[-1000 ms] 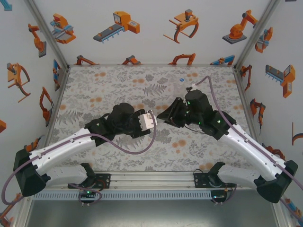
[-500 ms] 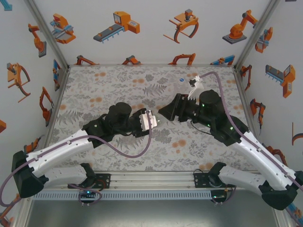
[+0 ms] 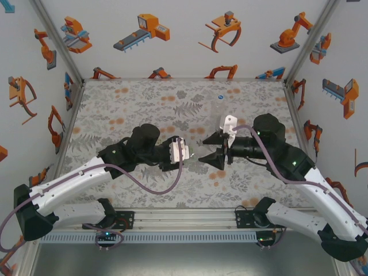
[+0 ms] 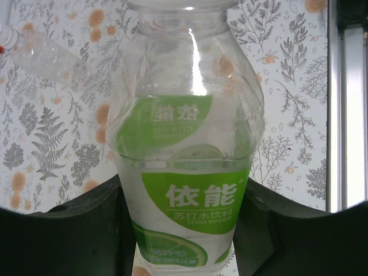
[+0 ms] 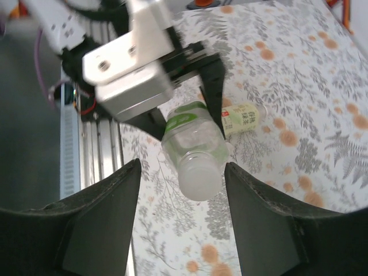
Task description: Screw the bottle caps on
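One bottle matters here: the green-labelled bottle [image 4: 184, 172] is clamped in the left gripper [image 3: 188, 154], its long axis steeply tilted and its neck end aimed straight at the right gripper [image 5: 183, 169]. That gripper, the nearer to the neck, stands with jaws wide, one finger on each side of the neck, touching nothing. Whether the neck already wears a cap, I cannot tell.

The green-label bottle [image 4: 187, 149] reads "依能", apparently "SODA WATER" beneath.
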